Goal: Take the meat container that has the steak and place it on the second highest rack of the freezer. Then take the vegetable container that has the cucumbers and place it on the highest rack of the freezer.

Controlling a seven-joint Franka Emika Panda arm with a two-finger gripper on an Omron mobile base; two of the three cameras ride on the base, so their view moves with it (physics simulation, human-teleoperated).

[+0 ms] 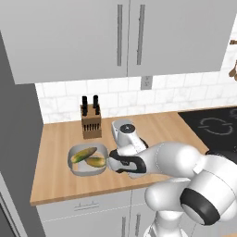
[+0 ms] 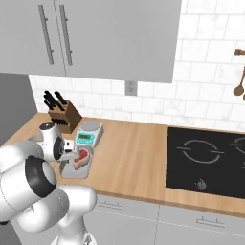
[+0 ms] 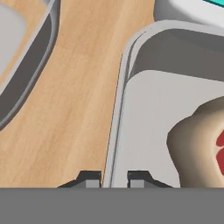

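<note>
The meat container [image 3: 131, 61] is a shallow grey tray with the steak [image 3: 199, 142] in its right part; from the right base view the steak [image 2: 82, 156] lies in the tray [image 2: 75, 171] on the counter's left. My gripper [image 3: 114, 178] is open, one fingertip on either side of the tray's left rim, low over the counter. To its left stands the vegetable container [image 1: 77, 168], holding two cucumbers [image 1: 86, 154]; its wall [image 3: 33, 65] crosses the hand view's upper left corner.
A kitchen scale [image 2: 89, 132] stands just behind the meat tray and a knife block [image 1: 91, 121] against the tiled wall. The black cooktop [image 2: 206, 158] fills the counter's right side. A tall grey appliance wall [image 1: 14, 139] bounds the counter's left end.
</note>
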